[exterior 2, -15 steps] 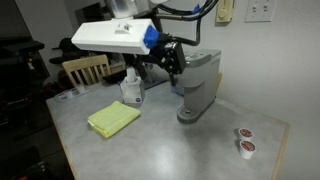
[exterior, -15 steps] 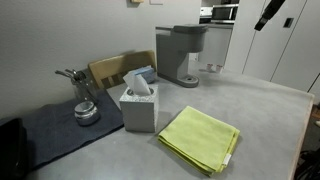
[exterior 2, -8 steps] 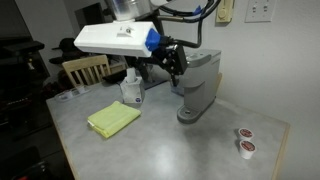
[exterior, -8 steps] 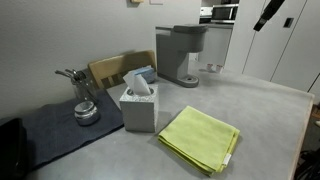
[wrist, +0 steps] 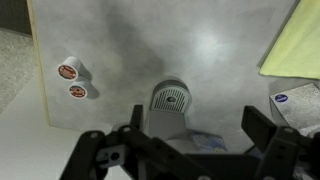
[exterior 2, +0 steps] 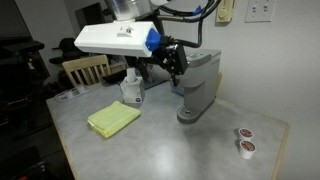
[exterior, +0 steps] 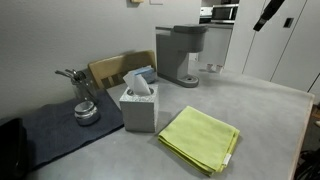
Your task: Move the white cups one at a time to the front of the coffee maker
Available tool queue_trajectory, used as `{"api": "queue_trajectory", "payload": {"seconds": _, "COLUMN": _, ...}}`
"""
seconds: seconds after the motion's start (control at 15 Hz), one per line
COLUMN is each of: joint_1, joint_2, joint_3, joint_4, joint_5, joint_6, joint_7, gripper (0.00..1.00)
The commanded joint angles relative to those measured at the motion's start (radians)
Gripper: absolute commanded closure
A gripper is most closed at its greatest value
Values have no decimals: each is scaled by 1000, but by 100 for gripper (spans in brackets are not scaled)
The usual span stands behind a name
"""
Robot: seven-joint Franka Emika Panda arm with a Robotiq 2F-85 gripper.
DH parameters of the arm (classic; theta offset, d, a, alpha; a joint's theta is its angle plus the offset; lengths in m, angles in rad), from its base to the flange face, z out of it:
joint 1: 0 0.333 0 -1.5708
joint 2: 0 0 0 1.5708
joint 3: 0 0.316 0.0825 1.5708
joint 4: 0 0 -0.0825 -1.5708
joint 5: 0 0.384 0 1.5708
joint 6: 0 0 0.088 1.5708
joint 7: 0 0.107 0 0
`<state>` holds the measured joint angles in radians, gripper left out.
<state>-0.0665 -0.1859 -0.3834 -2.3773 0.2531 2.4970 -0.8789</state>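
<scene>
Two white cups with dark reddish tops stand together near a table corner, seen in an exterior view point(exterior 2: 245, 140) and in the wrist view point(wrist: 70, 78). The grey coffee maker shows in both exterior views point(exterior: 180, 54) point(exterior 2: 200, 84); the wrist view shows its round drip base point(wrist: 172, 98) from above. My gripper point(wrist: 188, 140) hangs high beside the coffee maker, open and empty, far from the cups. In an exterior view it is beside the machine's head point(exterior 2: 174, 62).
A yellow cloth point(exterior: 200, 138) point(exterior 2: 113, 120) lies on the grey table. A grey tissue box point(exterior: 138, 108) stands beside a dark mat with a metal item point(exterior: 84, 108). A wooden chair point(exterior: 118, 68) is behind the table. Bare tabletop point(exterior 2: 170, 145) lies between coffee maker and cups.
The arm has stayed in place beside the coffee maker. The cups and everything else on the table have not moved.
</scene>
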Motion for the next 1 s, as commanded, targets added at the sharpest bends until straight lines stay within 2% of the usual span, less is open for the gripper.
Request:
{"api": "queue_trajectory", "payload": {"seconds": 0.0, "joint_1": -22, "joint_2": 17, "joint_3": 14, "joint_4": -6, "joint_5": 37, "joint_6": 29, "joint_7": -50, "gripper": 0}}
{"api": "queue_trajectory", "payload": {"seconds": 0.93, "joint_1": -21, "joint_2": 17, "joint_3": 13, "joint_4": -11, "joint_5": 37, "joint_6": 39, "joint_7": -51, "gripper": 0}}
